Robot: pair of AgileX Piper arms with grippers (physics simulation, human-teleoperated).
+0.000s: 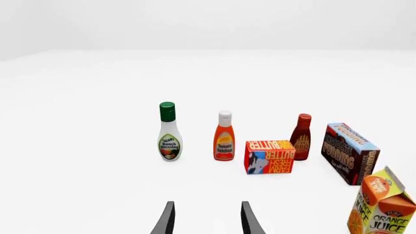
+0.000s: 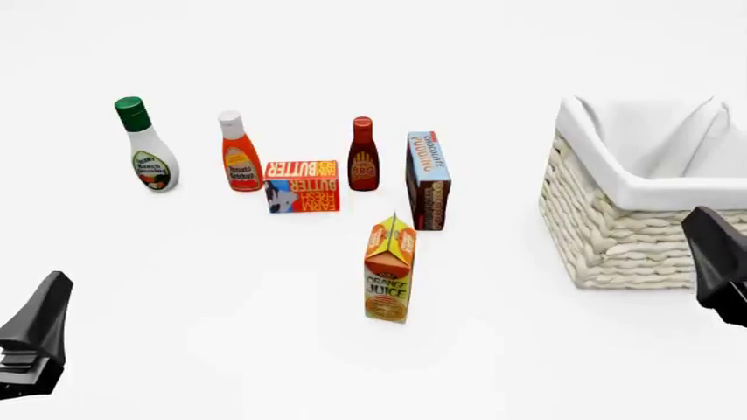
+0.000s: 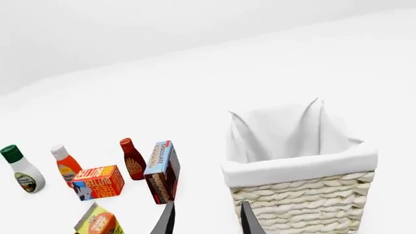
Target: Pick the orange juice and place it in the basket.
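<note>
The orange juice [image 2: 389, 271] is a tall orange-and-yellow gable-top carton standing upright in the middle of the table, nearer to me than the other groceries. It also shows in the left wrist view [image 1: 383, 207] and partly in the right wrist view [image 3: 97, 223]. The basket [image 2: 607, 227], cream wicker with a white cloth lining, stands at the right, and its inside looks empty [image 3: 305, 200]. My left gripper [image 2: 35, 337] hangs low at the near left, open and holding nothing [image 1: 208, 222]. My right gripper [image 2: 718, 267] is in front of the basket's near right side, open and empty [image 3: 206, 222].
Behind the carton stands a row: ranch dressing bottle [image 2: 147, 147], ketchup bottle [image 2: 240, 153], red butter box [image 2: 303, 185], dark BBQ sauce bottle [image 2: 363, 156] and brown-and-blue chocolate pudding box [image 2: 429, 179], which is closest to the juice.
</note>
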